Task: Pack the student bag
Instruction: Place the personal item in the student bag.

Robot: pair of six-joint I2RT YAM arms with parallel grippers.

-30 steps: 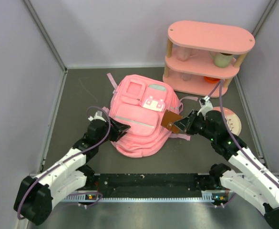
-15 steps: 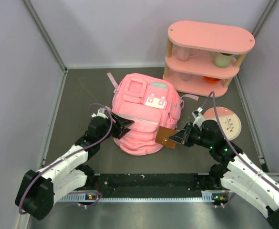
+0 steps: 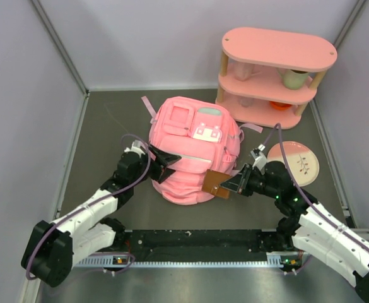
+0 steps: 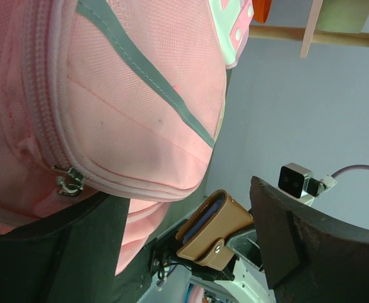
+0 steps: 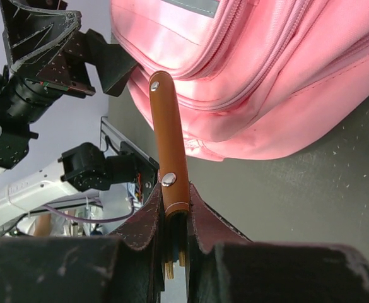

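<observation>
- A dark grey table (image 3: pixel 108 126) lies between pale walls, seen from above.
- The right gripper (image 5: pixel 173 211) is clamped tight on one end of a brown leather case (image 3: pixel 214 184), which sticks out from between its jaws toward the bag.
- The case's free end touches or nearly touches the bag's lower right side; which of the two cannot be told.
- The left gripper (image 3: pixel 165 165) has its jaws spread wide and grips nothing. Its dark fingers (image 4: pixel 298 252) stand at the bag's left side, with the pink fabric bulging close in front of them.
- In the left wrist view a metal zipper pull (image 4: pixel 69 183) hangs on the bag's seam near the left finger.
- The student bag (image 3: pixel 187 148) sits mid-table between the two grippers, front pockets facing up.
- A pink plate (image 3: pixel 298 161) with a sprig pattern lies flat on the table just behind the right arm.
- A pink oval shelf unit (image 3: pixel 275 47) stands at the back right, with a pale green cup (image 3: pixel 293 77) on its middle shelf.
</observation>
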